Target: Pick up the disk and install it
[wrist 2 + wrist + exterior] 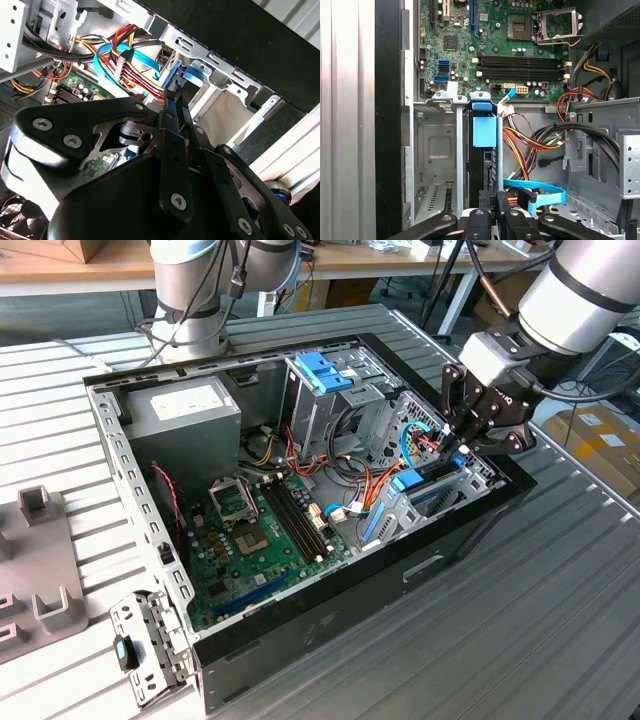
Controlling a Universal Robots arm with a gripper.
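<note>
The disk point(484, 132) stands on edge in a slot of the metal drive bay point(436, 145), its blue carrier tab up and its dark body below. In the exterior view the disk point(408, 481) sits in the bay at the case's right end. My gripper point(462, 448) hangs right above that bay. Its thin black fingers are nearly shut, and the tips touch the disk's near end in both wrist views point(496, 200) point(175, 95). The thin edge of the disk's carrier shows between the fingertips.
The open computer case point(330, 620) holds a green motherboard point(250, 530), a grey power supply point(185, 410), and an upright cage with a blue handle point(322, 370). Red, yellow and light-blue cables point(540, 192) crowd beside the bay. Grey fixtures point(40, 505) lie at the exterior view's left.
</note>
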